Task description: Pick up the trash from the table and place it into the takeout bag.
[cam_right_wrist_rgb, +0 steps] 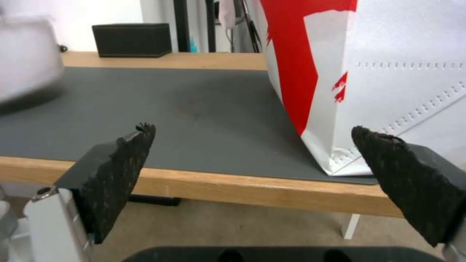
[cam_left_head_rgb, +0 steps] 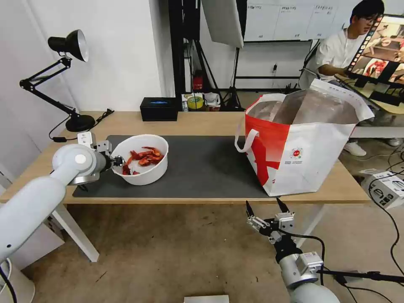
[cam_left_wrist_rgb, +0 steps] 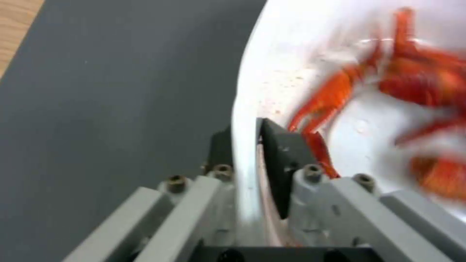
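The left hand point(cam_left_wrist_rgb: 245, 145) is clamped on the rim of the bowl point(cam_left_head_rgb: 145, 145): in the left wrist view one finger point(cam_left_wrist_rgb: 281, 160) is seen inside the white wall and the other outside it, with the rim pinched between them. Red shells point(cam_left_head_rgb: 145, 158) are held in the bowl, a claw lying just beside the inner finger. The bowl is found on the mat point(cam_left_head_rgb: 202, 168), at the end far from the bag point(cam_left_head_rgb: 303, 151), with the left hand at the bowl's side turned away from the bag. The bag is stood upright and open-mouthed at the mat's other end, its foil lining shown, one strap point(cam_left_head_rgb: 244, 141) hung on the side facing the bowl. The mat is laid on the surface point(cam_left_head_rgb: 210, 122). A black box point(cam_left_head_rgb: 159, 108) is set beyond the mat, near the surface's far edge. The right hand point(cam_left_head_rgb: 265, 208) is held released, fingers spread wide, just outside the surface's near edge and a little above it, just in front of the bag.
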`<state>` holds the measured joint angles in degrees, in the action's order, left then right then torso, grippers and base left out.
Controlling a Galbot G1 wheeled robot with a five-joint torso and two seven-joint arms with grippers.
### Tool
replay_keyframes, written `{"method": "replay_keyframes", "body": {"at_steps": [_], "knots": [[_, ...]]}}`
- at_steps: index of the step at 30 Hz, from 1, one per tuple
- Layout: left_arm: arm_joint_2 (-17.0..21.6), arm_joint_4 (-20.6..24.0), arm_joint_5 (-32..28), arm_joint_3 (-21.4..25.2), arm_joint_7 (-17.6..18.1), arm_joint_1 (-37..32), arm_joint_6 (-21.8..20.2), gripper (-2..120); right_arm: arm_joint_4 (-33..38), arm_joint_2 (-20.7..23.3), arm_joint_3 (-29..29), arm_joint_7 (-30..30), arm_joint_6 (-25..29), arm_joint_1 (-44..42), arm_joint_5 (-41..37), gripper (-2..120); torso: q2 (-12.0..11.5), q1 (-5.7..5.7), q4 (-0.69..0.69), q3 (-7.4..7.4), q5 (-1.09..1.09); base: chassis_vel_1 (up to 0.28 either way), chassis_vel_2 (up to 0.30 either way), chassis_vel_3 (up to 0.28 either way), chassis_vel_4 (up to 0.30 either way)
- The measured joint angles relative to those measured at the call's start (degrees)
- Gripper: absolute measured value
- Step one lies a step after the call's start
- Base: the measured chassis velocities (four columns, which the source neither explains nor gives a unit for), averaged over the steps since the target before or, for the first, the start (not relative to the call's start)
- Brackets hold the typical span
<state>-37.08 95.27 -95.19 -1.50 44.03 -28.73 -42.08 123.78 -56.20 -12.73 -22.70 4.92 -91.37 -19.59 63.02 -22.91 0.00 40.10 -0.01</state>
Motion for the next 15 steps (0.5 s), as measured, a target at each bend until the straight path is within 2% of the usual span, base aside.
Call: {"method": "replay_keyframes", "body": {"at_steps": [1,2,3,8,15], "knots": [[0.00,0.00,0.00,0.00,0.00,0.00,0.00,8,0.00,0.00,0.00,0.00,0.00,0.00,0.00,100,0.00,0.00,0.00,0.00,0.00,0.000,0.000,0.000,0.000],[0.27,0.28,-0.03,0.04,-0.11,-0.07,-0.01,1,0.00,0.00,0.00,0.00,0.00,0.00,0.00,100,0.00,0.00,0.00,0.00,0.01,0.000,0.000,0.000,0.000],[0.54,0.61,-0.10,0.10,-0.13,-0.12,-0.01,0,0.00,0.00,0.00,0.00,0.00,0.00,0.00,100,0.00,0.00,-0.01,0.00,0.00,0.000,0.000,0.000,0.000],[1.40,1.98,-0.31,0.51,-0.12,-0.10,-0.05,0,0.00,0.00,0.00,0.00,0.00,0.00,0.00,100,0.00,-0.01,0.00,0.00,0.00,0.000,0.000,0.000,0.000],[2.52,6.12,-0.95,1.16,-0.08,0.62,-0.09,0,0.00,0.00,0.00,0.00,0.01,0.00,0.00,100,0.00,-0.01,0.00,0.00,0.00,0.000,0.000,0.000,0.000]]}}
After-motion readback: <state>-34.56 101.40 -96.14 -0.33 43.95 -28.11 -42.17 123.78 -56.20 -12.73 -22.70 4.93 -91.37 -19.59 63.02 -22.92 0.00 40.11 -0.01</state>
